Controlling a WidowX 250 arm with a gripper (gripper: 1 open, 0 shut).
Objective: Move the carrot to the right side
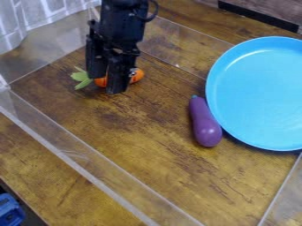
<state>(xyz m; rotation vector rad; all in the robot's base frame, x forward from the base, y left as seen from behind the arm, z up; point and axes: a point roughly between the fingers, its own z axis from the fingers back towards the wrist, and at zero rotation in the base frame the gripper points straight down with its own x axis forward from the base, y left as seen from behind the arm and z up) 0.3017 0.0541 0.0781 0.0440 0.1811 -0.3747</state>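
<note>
The carrot [134, 77] lies on the wooden table at the left, orange with a green leafy top [80, 79]; most of its body is hidden behind the black gripper [108, 79]. The gripper has come down over the carrot, with its fingers [119, 75] straddling the orange body. Whether the fingers press on the carrot cannot be told from this view.
A purple eggplant [204, 122] lies right of centre, next to a large blue plate [262, 81] at the right. A clear plastic wall [71, 159] borders the wooden table on the left and front.
</note>
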